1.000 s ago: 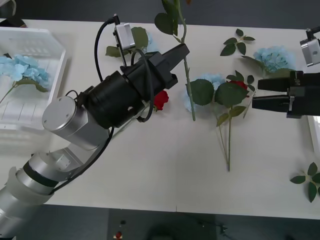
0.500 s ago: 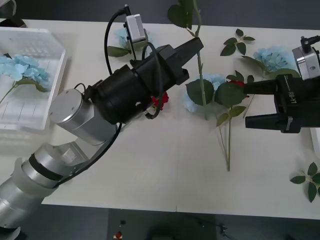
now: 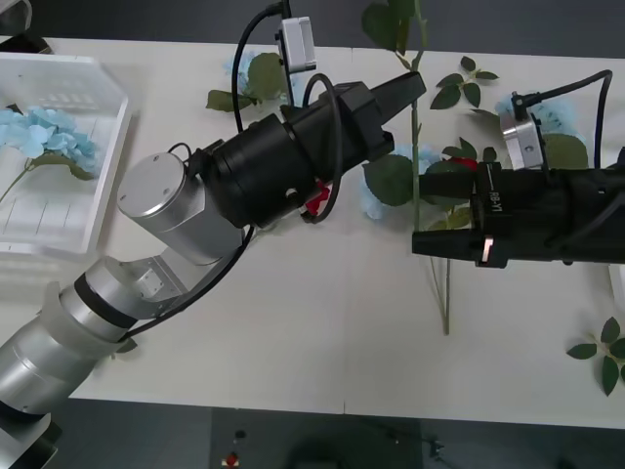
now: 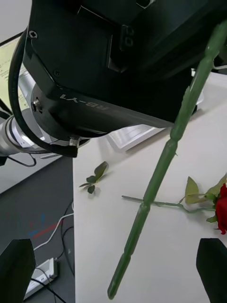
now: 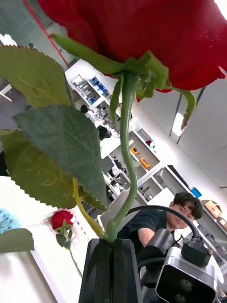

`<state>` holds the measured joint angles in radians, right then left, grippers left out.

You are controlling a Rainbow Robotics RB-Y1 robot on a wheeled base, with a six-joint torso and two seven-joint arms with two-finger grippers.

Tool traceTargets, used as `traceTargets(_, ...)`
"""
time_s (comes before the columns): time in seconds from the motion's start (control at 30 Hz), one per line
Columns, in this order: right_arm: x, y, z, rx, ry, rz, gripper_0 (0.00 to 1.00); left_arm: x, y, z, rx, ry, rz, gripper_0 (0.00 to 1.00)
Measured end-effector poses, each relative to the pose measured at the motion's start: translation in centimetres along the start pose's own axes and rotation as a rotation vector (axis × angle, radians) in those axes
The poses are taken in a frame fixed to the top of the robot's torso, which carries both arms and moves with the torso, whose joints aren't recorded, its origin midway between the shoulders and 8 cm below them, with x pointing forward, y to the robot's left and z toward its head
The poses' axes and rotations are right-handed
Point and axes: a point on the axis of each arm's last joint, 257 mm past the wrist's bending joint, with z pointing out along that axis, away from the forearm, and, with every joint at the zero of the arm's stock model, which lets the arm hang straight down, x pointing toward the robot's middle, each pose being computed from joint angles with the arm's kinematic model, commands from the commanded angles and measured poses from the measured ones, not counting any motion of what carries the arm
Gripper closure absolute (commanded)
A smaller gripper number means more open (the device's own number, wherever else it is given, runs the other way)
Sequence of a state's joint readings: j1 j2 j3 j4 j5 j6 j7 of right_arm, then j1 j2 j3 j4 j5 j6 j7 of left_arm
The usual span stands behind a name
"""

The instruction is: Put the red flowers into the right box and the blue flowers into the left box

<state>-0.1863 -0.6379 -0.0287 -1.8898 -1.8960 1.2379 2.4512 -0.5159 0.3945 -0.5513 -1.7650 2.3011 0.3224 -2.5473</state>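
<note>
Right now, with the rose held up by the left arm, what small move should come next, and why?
Probably close the right gripper on the stem. The left gripper holds the red rose upright, fingers shut on its stem, and the right gripper's open fingers already reach toward the hanging lower part, suggesting a handover toward the right box.

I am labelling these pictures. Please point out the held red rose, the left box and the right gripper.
held red rose (image 5: 142, 42), left wrist view, bloom.
left box (image 3: 109, 166), front view, rim.
right gripper (image 3: 422, 244), front view, fingertips.

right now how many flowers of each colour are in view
red flowers: 3, one held in the left tool
blue flowers: 4, one lying in the left box
total: 7
</note>
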Motion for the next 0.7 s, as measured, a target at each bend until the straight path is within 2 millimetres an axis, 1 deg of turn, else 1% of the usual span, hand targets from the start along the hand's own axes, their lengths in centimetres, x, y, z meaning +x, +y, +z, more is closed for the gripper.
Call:
traceTargets(0.23, 0.2, -0.2, 1.3, 0.008, -0.020, 0.023, 0.00, 0.3, 0.3, 0.0, -0.007, 0.005, -0.004, 1.00)
traceTargets(0.47, -0.6, -1.2, 2.2, 0.036, -0.094, 0.063, 0.00, 1.8, 0.3, 0.1, -0.005, 0.031, -0.016, 1.00)
traceTargets(0.6, -1.0, -1.7, 2.3, 0.054, -0.115, 0.068, 0.00, 1.8, 0.3, 0.1, -0.005, 0.031, -0.016, 1.00)
traceTargets(0.7, -0.8, -1.6, 2.6, 0.051, -0.115, 0.072, 0.00, 1.8, 0.3, 0.1, -0.006, 0.032, -0.016, 1.00)
